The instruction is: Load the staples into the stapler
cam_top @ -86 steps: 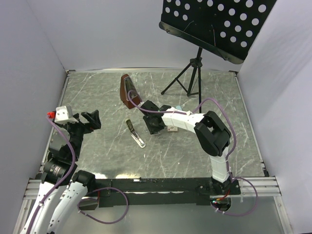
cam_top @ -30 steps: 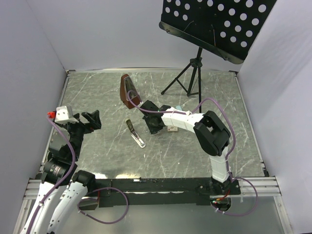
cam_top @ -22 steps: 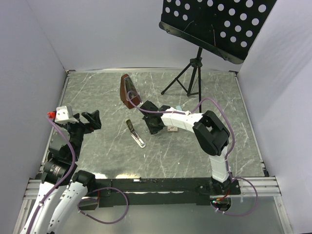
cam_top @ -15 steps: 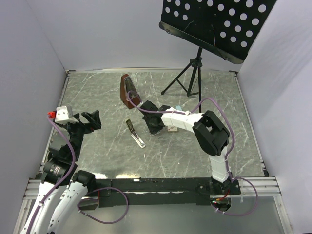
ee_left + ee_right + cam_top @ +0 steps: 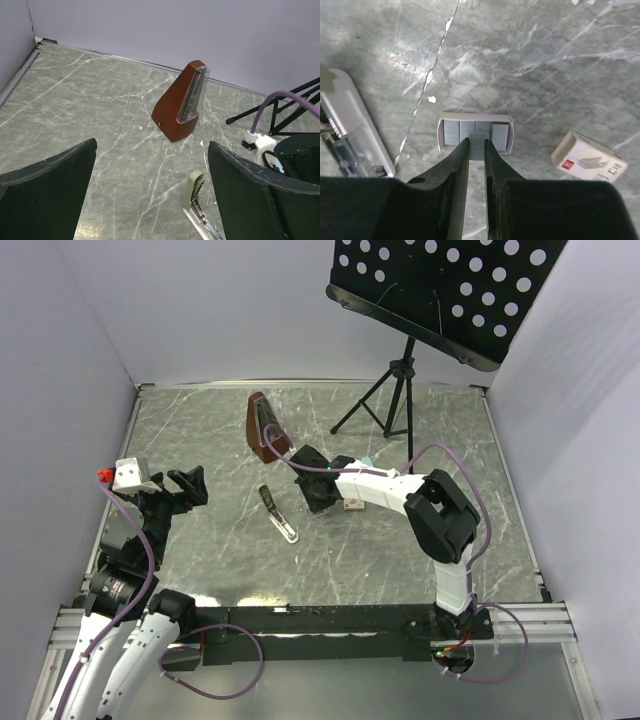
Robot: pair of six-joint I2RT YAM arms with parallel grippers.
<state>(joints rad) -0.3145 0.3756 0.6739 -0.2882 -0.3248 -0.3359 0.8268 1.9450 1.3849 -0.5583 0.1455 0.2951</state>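
Observation:
The stapler (image 5: 278, 513) lies flipped open on the table, its grey lid (image 5: 350, 125) at the left of the right wrist view and its cream hinge end (image 5: 196, 186) low in the left wrist view. A small open tray (image 5: 441, 135) holds several silvery strips of staples (image 5: 451, 134). My right gripper (image 5: 476, 142) points down at the tray, fingertips pressed on both sides of one strip that sticks out of the row. In the top view that gripper (image 5: 318, 502) hides the tray. My left gripper (image 5: 150, 200) hangs wide open and empty at the table's left (image 5: 186, 486).
The cream staple box sleeve (image 5: 590, 157) lies right of the tray (image 5: 352, 506). A brown metronome (image 5: 262, 430) stands behind the stapler. A black music stand (image 5: 400, 390) rises at the back right. White walls enclose the table.
My right gripper's jaws have narrowed onto the staple strip and its arm has shifted slightly. The left arm has not moved.

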